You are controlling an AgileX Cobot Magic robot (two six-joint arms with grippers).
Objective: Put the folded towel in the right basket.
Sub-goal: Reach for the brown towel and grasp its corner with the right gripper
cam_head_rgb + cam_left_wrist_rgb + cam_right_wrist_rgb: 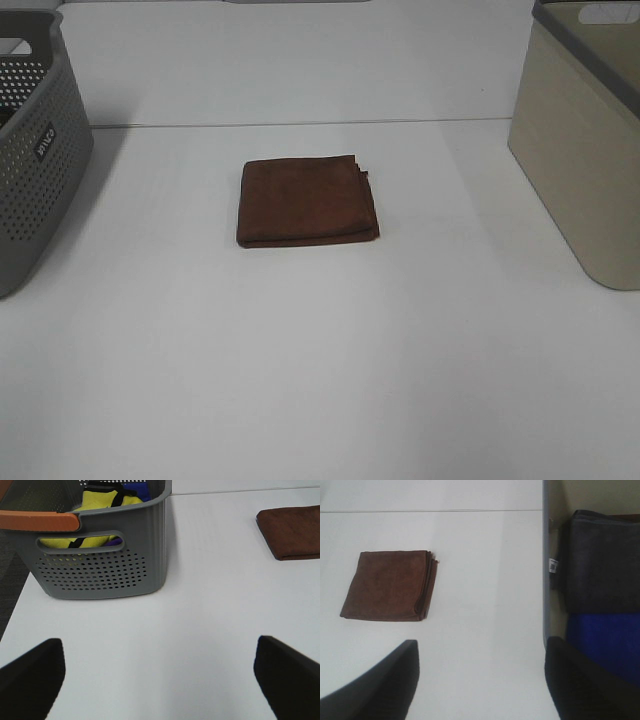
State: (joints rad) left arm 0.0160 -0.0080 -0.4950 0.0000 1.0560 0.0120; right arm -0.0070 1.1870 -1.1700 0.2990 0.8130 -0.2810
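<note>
A folded brown towel point(307, 201) lies flat in the middle of the white table. It also shows in the left wrist view point(292, 531) and in the right wrist view point(390, 585). The beige right basket point(585, 150) stands at the table's right edge; the right wrist view looks down into it point(546, 580). My left gripper point(160, 675) is open and empty, near the grey basket and far from the towel. My right gripper point(480, 680) is open and empty, above the beige basket's rim, apart from the towel. Neither arm shows in the exterior view.
A grey perforated basket point(35, 150) stands at the left edge; it holds yellow and blue cloth point(105, 502). The beige basket holds a folded grey towel point(597, 560) and a blue one point(605, 642). A seam point(300, 123) crosses the table behind the towel.
</note>
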